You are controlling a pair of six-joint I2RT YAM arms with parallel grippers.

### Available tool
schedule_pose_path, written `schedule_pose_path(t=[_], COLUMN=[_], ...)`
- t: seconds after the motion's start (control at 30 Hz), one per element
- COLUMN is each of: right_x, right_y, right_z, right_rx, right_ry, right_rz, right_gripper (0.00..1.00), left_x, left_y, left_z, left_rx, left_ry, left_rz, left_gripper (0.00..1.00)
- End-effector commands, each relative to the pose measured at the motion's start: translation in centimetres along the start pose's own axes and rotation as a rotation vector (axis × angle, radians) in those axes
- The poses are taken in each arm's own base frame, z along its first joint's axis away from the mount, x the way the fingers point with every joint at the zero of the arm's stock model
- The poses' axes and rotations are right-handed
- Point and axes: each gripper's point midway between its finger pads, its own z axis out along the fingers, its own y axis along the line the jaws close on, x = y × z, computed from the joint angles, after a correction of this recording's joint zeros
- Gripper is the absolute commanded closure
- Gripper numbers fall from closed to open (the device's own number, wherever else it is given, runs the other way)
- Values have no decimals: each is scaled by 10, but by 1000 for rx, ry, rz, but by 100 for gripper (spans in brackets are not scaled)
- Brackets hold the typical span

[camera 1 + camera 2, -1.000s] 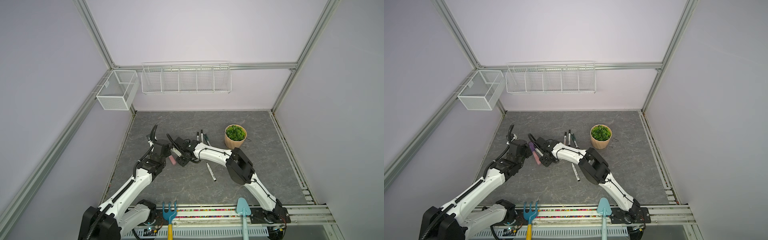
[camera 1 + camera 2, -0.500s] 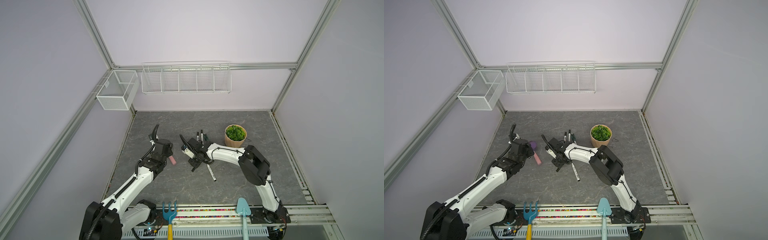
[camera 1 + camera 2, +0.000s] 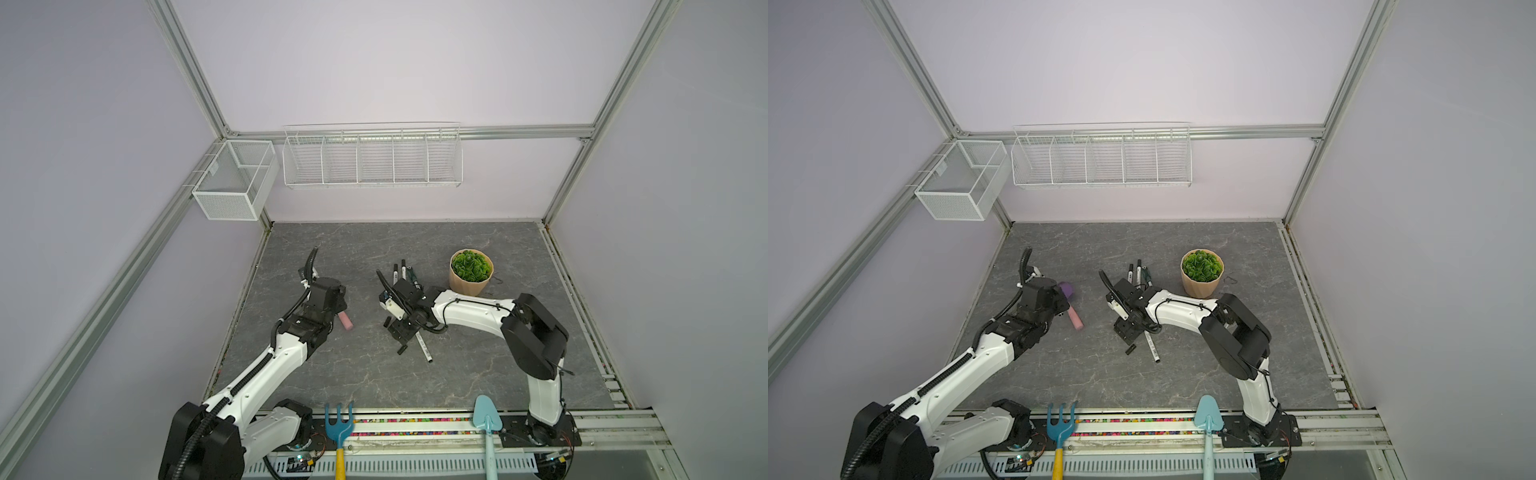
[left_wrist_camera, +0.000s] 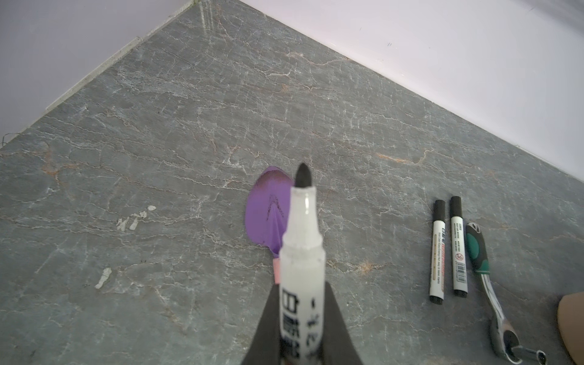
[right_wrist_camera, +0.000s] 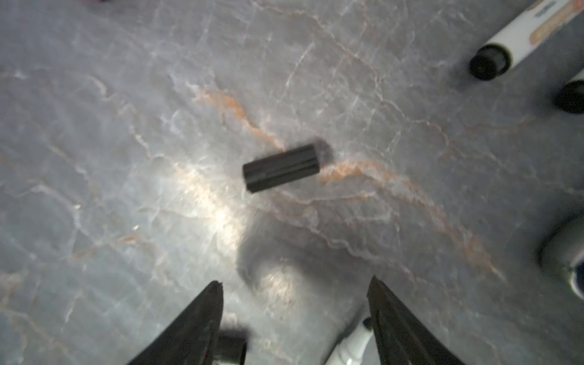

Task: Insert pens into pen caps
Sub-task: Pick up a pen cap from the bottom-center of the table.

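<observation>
- My right pincer (image 5: 296, 281) spread, empty, over short black plastic pen cap (image 5: 281, 167) lying mid grey marbled tabletop (image 5: 126, 126).
- My left pincer (image 4: 300, 294) pinches white-barrelled marker pen (image 4: 301, 240), tip bare.
- I'd close across cap's sides, leaving its mouth clear.

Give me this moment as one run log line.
left claw: shut on uncapped pen | right claw: open, empty, above table | cap: lying loose on table | capping: not yet done
</observation>
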Motion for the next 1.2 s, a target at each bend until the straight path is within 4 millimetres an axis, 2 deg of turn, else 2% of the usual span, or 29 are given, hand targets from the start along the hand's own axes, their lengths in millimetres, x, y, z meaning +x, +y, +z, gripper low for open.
schedule_pose_path(t=[0.0,0.13,0.27,0.67,0.93,1.07,1.17], right_x=[23,53,69,98,96,88,74], right_y=[23,33,29,21,21,18,17], right_z=[-16,-29,-35,-8,-4,-6,-13], right_rx=[-25,-25,13,38,56,85,105], right_ry=[22,81,123,249,255,236,196], right_rz=[-57,-120,-164,-248,-267,-286,-296], right_gripper=[25,26,26,29,30,30,30], left_x=[4,6,5,1,1,1,2], left_y=[3,0,-2,2,1,0,-1], left_z=[4,6,5,0,1,1,3], left_rx=[-8,5,16,6,5,9,14], left_ry=[5,14,14,-7,-5,-3,3], left_rz=[3,-1,-3,-2,-5,-5,-4], left_gripper=[100,100,100,100,100,100,100])
